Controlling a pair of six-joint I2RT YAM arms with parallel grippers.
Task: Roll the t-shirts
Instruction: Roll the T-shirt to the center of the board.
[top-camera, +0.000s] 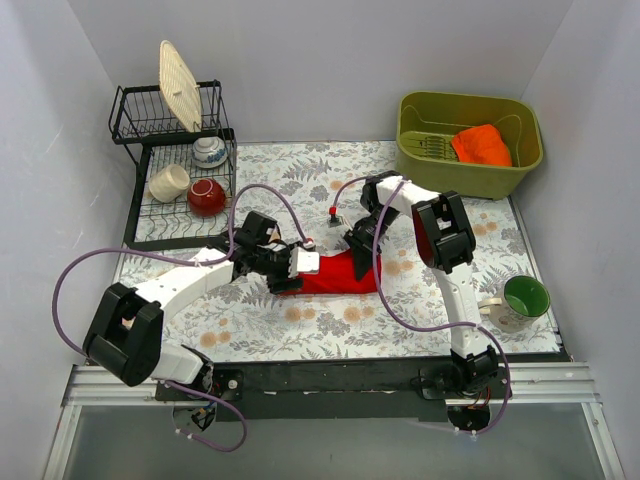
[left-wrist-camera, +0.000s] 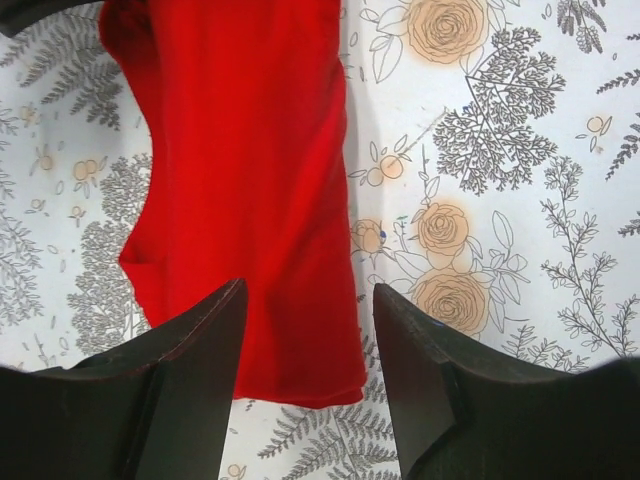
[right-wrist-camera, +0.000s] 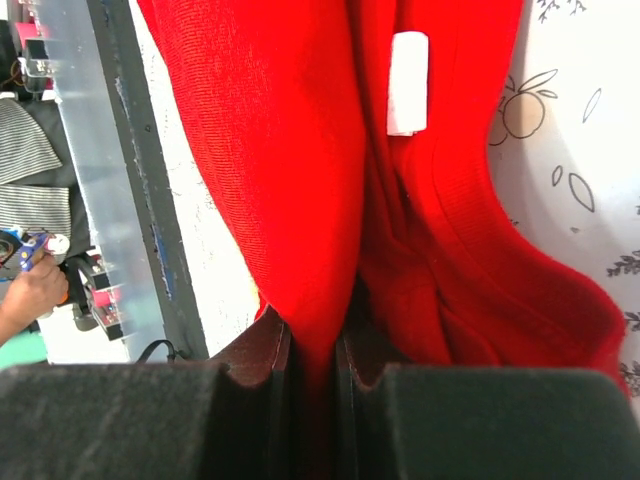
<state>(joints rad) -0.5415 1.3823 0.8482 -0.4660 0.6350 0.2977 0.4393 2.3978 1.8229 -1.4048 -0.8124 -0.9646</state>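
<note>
My left fingers stand apart over the red t-shirt. My right fingers pinch its fabric. It is folded long but not yet rolled. The orange t-shirt sits bundled in the green tub.

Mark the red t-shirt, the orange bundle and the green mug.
red t-shirt (top-camera: 340, 275): top view, middle of fabric
orange bundle (top-camera: 482, 145): top view, cloth centre
green mug (top-camera: 526, 296): top view, green inside

Left arm stretches low from its base at seven o'clock toward the centre, pointing to two o'clock, jaws parted and holding nothing. Right arm rises from its base at five o'clock, bends at a high elbow and reaches toward nine o'clock, jaws pinched tight on a fold of red tee.
</note>
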